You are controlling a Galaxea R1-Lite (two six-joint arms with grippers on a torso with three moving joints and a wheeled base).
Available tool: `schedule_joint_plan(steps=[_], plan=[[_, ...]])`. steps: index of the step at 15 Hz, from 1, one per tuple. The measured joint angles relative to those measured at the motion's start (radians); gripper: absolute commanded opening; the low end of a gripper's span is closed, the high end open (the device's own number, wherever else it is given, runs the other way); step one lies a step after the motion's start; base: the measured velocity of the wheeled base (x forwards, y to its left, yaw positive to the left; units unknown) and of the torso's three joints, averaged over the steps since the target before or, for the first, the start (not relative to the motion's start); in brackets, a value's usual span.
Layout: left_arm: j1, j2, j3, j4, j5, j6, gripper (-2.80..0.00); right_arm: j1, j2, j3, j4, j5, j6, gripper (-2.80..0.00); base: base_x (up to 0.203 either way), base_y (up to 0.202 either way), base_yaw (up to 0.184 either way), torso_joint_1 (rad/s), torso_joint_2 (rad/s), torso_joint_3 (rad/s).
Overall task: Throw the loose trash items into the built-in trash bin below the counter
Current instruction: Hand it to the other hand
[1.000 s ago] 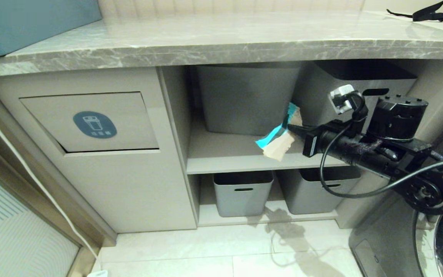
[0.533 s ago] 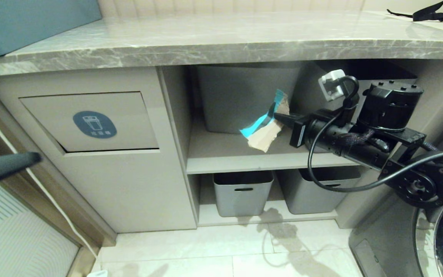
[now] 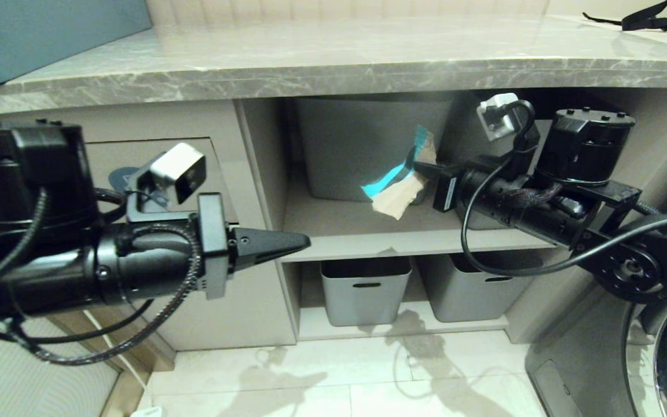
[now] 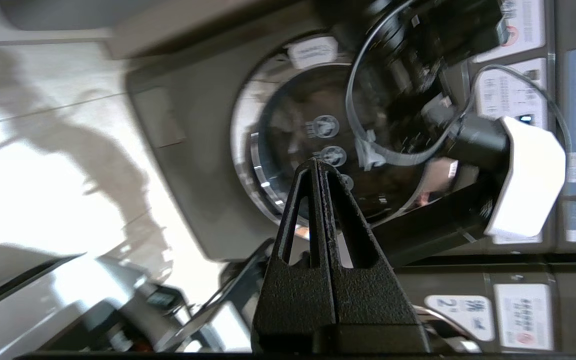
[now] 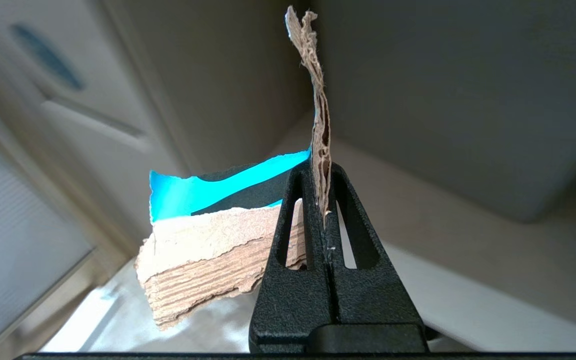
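Head view. The long grey marble-look counter [image 3: 333, 63] runs across the top. Below it at the left stands the built-in trash bin [image 3: 217, 174], a beige cabinet front with a rectangular tilting flap; the flap appears shut, and most of it, with its round blue sticker [image 3: 118, 175], is hidden behind the left arm. The left gripper [image 3: 304, 240] points toward the open shelving, jaws pressed together and empty, its tip near the front edge of the beige middle shelf [image 3: 403, 246]. The right gripper [image 3: 417, 168] reaches in from the right, clamped on a torn cardboard scrap [image 3: 394, 188] with teal-and-black print on brown backing. The scrap hangs in the air in front of the large grey plastic tub [image 3: 368, 145] on the shelf, well apart from the flap. Two smaller grey tubs [image 3: 365, 289] sit on the bottom shelf.

Left wrist view. The left gripper [image 4: 316, 165] shows both fingers meeting with nothing between them. Beyond it is the round glass door of a machine [image 4: 328, 145].

Right wrist view. The right gripper [image 5: 320, 172] pinches the scrap [image 5: 208, 235] edge-on; the flap and sticker [image 5: 45, 55] lie off to the side.

Assessment. One scrap is picked up but not delivered. The flap must be pushed open and the scrap released inside. No other scraps are visible, so the remaining count cannot be judged.
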Motion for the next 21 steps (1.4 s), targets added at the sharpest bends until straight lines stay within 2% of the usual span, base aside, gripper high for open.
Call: schedule_joint_plan(steps=[1, 2, 6, 9, 14, 17, 18, 19, 21], plan=[[-0.019, 0.036, -0.002, -0.053, -0.001, -0.017, -2.8, 0.025, -0.001, 0.008, 0.002, -0.001, 0.0, -2.8, 0.0, 0.0, 0.0, 0.0, 0.0, 0.0], [-0.033, 0.069, -0.003, -0.09, -0.001, -0.022, 0.0, 0.057, -0.003, 0.015, 0.002, -0.003, 0.0, -2.8, 0.0, 0.0, 0.0, 0.0, 0.0, 0.0], [-0.044, 0.139, -0.007, -0.117, 0.007, -0.017, 0.0, 0.151, -0.003, 0.023, 0.024, -0.02, 0.001, -2.8, 0.0, 0.0, 0.0, 0.0, 0.0, 0.0], [-0.043, 0.167, -0.007, -0.149, 0.034, -0.016, 0.0, 0.167, 0.0, 0.024, 0.025, -0.019, 0.0, -2.8, 0.0, 0.0, 0.0, 0.0, 0.0, 0.0], [-0.037, 0.233, -0.004, -0.267, 0.144, 0.0, 0.0, 0.19, -0.008, 0.024, 0.028, -0.02, -0.001, -2.8, 0.0, 0.0, 0.0, 0.0, 0.0, 0.0], [-0.036, 0.263, -0.003, -0.291, 0.155, 0.015, 0.0, 0.208, -0.022, 0.032, 0.049, -0.021, -0.002, -2.8, 0.0, 0.0, 0.0, 0.0, 0.0, 0.0], [-0.035, 0.268, -0.002, -0.291, 0.163, 0.015, -0.49, 0.214, -0.028, 0.034, 0.059, -0.021, -0.001, -2.8, 0.0, 0.0, 0.0, 0.0, 0.0, 0.0], [-0.033, 0.27, -0.002, -0.292, 0.175, 0.014, -2.8, 0.217, -0.033, 0.036, 0.063, -0.021, -0.002, -2.8, 0.0, 0.0, 0.0, 0.0, 0.0, 0.0], [-0.034, 0.274, -0.003, -0.315, 0.179, 0.015, -2.8, 0.219, -0.037, 0.039, 0.064, -0.02, -0.005, -2.8, 0.0, 0.0, 0.0, 0.0, 0.0, 0.0]])
